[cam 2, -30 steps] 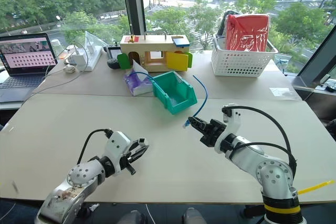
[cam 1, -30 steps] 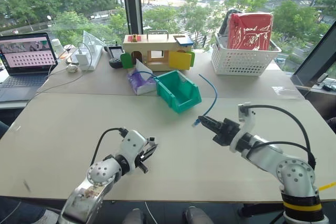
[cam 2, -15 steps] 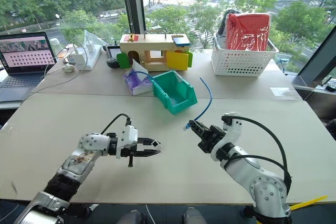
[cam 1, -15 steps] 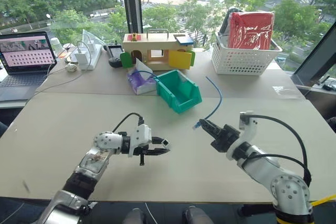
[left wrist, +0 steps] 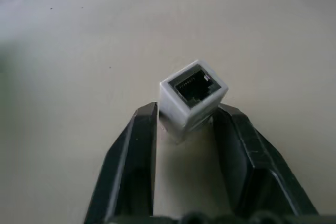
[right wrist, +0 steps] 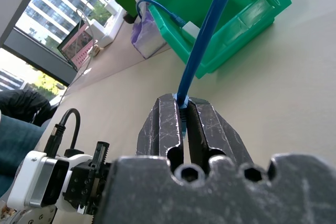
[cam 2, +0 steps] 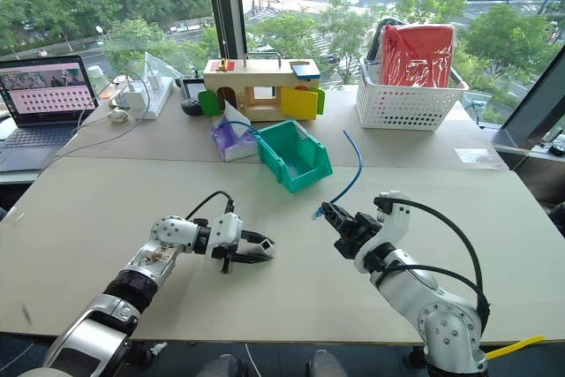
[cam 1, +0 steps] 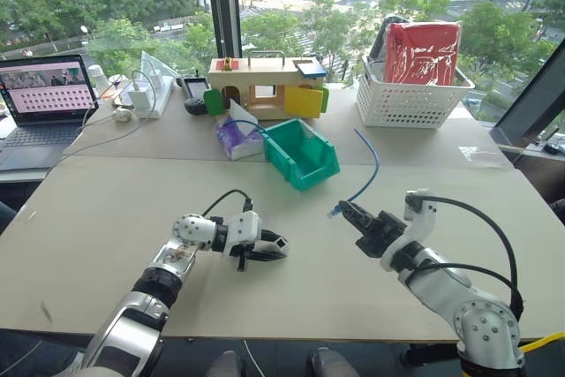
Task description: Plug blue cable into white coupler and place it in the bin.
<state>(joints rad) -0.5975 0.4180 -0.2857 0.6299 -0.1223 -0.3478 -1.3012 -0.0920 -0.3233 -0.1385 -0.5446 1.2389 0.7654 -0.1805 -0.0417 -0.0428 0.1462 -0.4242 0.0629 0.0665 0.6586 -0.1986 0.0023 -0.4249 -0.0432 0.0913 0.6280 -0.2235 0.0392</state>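
Note:
My left gripper (cam 1: 274, 246) points toward the right, low over the table, with the white coupler (left wrist: 192, 96) between its fingertips and the dark socket facing up. The coupler (cam 1: 279, 240) touches both fingers (left wrist: 137, 150). My right gripper (cam 1: 353, 215) is shut on the blue cable (cam 1: 373, 161) just behind its clear plug (cam 1: 334, 211), which points at the coupler across a short gap. The cable arcs up and back from the gripper (right wrist: 181, 100). The teal bin (cam 1: 300, 154) sits behind both grippers, its cut-away front facing me.
A purple tissue pack (cam 1: 234, 139) with a blue cord lies left of the bin. Behind stand a wooden box with coloured doors (cam 1: 265, 86), a white lattice basket (cam 1: 413, 99), white chargers (cam 1: 141, 94) and a laptop (cam 1: 44, 99). Bare tabletop (cam 1: 106, 218) surrounds the grippers.
My left arm has swung round so its gripper points right with the coupler, and it has sunk toward the table. The right gripper has kept its place, still holding the cable.

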